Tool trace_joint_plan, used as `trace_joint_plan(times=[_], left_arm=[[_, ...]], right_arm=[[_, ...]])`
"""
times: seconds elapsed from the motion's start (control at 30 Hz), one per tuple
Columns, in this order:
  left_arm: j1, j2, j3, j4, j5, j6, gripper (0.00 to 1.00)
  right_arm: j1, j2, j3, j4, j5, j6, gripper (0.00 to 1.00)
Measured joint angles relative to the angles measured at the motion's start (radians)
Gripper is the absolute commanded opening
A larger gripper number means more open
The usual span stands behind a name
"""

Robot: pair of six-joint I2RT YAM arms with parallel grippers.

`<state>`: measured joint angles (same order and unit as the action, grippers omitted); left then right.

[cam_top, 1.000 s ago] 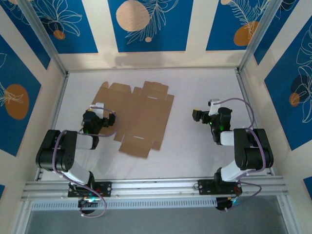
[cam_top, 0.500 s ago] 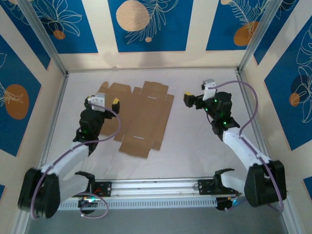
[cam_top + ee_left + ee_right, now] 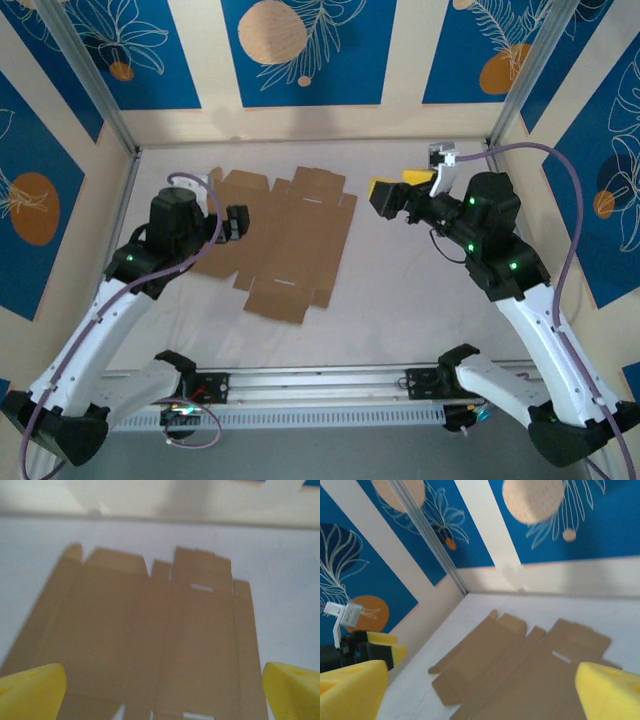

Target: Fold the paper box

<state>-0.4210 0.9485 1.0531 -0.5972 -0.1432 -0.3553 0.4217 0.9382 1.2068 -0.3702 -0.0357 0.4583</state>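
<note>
One paper box point(image 3: 290, 240), flat and unfolded on white table point(image 3: 420, 290), left gripper point(image 3: 236, 222) over its left side, right gripper point(image 3: 393, 193) nearby, both spread wide.

White tabletop point(image 3: 420, 300), matte, evenly lit. Walls point(image 3: 400, 60) cream with blue panels, white leaf line-drawings, peach and orange discs. Aluminium corner posts point(image 3: 93, 85) left and right. Aluminium rail point(image 3: 320, 380) along near edge.

White table point(image 3: 400, 290), blue leaf-patterned walls point(image 3: 300, 60), metal corner posts point(image 3: 92, 80)
</note>
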Motion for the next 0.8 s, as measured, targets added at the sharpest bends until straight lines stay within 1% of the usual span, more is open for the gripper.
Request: trace_joint_plan(times=[0.03, 0.07, 0.1, 0.13, 0.17, 0.23, 0.27, 0.33, 0.37, 0.4, 0.43, 0.53, 0.63, 0.8], left_arm=[[0.000, -0.018, -0.039, -0.012, 0.027, -0.019, 1.00], [0.000, -0.033, -0.070, -0.020, 0.052, -0.036, 1.00], [0.000, -0.047, -0.099, -0.034, 0.084, -0.051, 1.00], [0.000, -0.056, -0.114, -0.047, 0.110, -0.060, 1.00], [0.000, -0.061, -0.121, -0.056, 0.129, -0.065, 1.00], [0.000, -0.070, -0.123, -0.062, 0.145, -0.066, 1.00], [0.000, -0.075, -0.123, -0.064, 0.144, -0.065, 1.00], [0.000, -0.093, -0.123, -0.071, 0.131, -0.062, 1.00], [0.000, -0.101, -0.124, -0.074, 0.120, -0.061, 1.00], [0.000, -0.117, -0.129, -0.075, 0.105, -0.061, 1.00], [0.000, -0.132, -0.135, -0.076, 0.090, -0.061, 1.00], [0.000, -0.182, -0.160, -0.077, 0.066, -0.058, 1.00], [0.000, -0.209, -0.172, -0.077, 0.049, -0.054, 1.00], [0.000, -0.212, -0.172, -0.076, 0.030, -0.054, 1.00]], right_arm=[[0.010, 0.038, 0.016, -0.040, -0.006, 0.015, 0.94], [0.030, 0.084, 0.040, -0.077, -0.004, 0.021, 0.97], [0.066, 0.139, 0.068, -0.104, 0.015, 0.020, 0.99], [0.112, 0.209, 0.090, -0.117, 0.056, 0.016, 0.99], [0.147, 0.268, 0.101, -0.126, 0.080, 0.009, 0.94], [0.202, 0.407, 0.133, -0.165, 0.100, -0.013, 0.79], [0.219, 0.474, 0.159, -0.194, 0.107, -0.018, 0.70], [0.235, 0.652, 0.264, -0.259, 0.121, -0.041, 0.42], [0.235, 0.722, 0.316, -0.283, 0.128, -0.040, 0.34], [0.232, 0.803, 0.377, -0.301, 0.129, -0.040, 0.27], [0.225, 0.886, 0.443, -0.328, 0.129, -0.043, 0.18], [0.201, 1.099, 0.634, -0.400, 0.141, -0.032, 0.00], [0.172, 1.279, 0.807, -0.470, 0.145, -0.010, 0.00], [0.124, 1.512, 1.046, -0.578, 0.152, 0.008, 0.00]])
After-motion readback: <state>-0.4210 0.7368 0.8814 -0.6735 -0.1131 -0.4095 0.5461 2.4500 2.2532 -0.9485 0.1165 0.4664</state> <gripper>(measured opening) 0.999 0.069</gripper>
